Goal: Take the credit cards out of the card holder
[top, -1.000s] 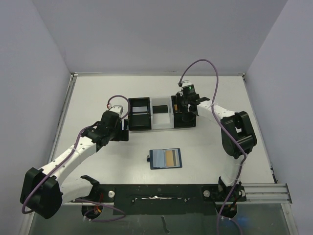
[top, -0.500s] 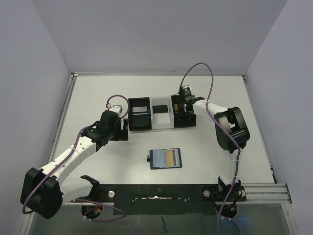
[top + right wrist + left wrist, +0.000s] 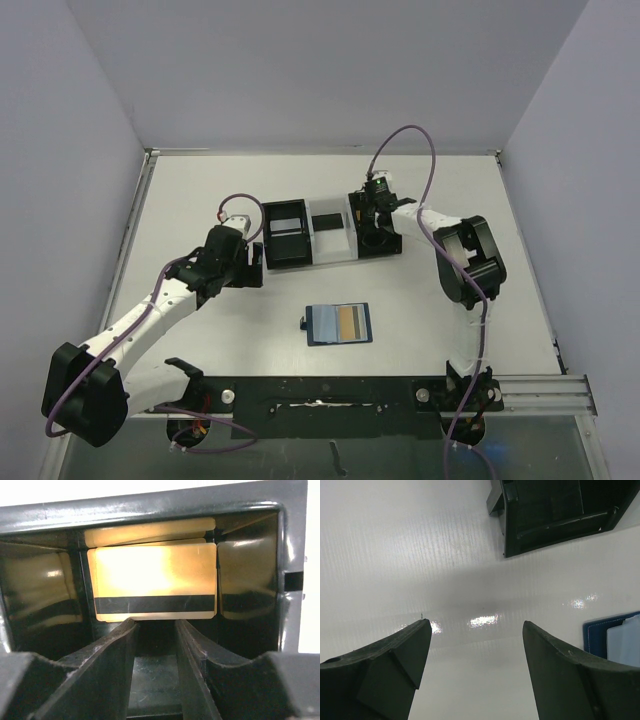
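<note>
Gold black-striped card (image 3: 155,575) in box (image 3: 250,580), right end effector (image 3: 155,624) parted, left end effector (image 3: 476,627) released

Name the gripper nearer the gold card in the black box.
Right. The right gripper is inside the black box, right by the gold card; the left gripper hovers beside the other black box.

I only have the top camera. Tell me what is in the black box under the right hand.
Observer: The right wrist view shows a gold card with a black stripe inside the black box, just past the right hand, whose jaws stand apart on nothing.
Operator: Now report the left hand.
Observer: The left hand is wide open and empty over the table; a corner of the card holder shows at the right edge of its view.
</note>
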`<act>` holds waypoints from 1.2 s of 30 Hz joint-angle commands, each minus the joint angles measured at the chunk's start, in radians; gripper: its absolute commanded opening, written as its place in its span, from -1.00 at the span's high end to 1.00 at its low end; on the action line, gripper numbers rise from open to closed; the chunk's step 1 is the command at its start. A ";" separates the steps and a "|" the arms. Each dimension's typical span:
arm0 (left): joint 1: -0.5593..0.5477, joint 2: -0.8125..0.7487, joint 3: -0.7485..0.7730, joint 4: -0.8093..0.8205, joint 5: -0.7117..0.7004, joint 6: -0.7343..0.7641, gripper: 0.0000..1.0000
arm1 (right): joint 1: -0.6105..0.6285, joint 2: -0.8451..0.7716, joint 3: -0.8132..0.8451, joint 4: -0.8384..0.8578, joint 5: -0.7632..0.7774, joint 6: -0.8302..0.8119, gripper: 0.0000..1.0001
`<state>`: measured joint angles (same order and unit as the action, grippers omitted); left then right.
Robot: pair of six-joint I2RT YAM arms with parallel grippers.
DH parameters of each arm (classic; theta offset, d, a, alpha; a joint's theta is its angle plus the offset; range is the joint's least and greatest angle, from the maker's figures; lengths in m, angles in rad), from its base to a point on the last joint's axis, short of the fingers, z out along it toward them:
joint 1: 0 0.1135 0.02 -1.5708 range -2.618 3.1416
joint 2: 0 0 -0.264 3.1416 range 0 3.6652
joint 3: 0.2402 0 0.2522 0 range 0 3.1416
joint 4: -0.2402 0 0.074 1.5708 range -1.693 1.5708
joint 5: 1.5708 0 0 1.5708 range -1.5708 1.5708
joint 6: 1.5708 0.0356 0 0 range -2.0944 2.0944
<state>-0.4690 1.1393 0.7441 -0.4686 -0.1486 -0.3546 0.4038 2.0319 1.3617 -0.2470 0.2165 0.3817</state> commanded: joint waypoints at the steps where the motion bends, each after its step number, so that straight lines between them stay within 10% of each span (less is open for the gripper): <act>1: 0.007 -0.001 0.027 0.042 0.017 0.016 -0.48 | 0.015 0.030 0.006 0.062 0.032 0.020 0.23; 36: 0.007 -0.070 0.005 0.079 0.100 0.017 -0.48 | 0.025 -0.345 -0.189 -0.005 0.060 -0.043 -0.07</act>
<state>-0.4683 1.1267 0.7437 -0.4580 -0.0757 -0.3534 0.4316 1.7885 1.1328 -0.2466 0.2798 0.3656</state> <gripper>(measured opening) 0.728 0.522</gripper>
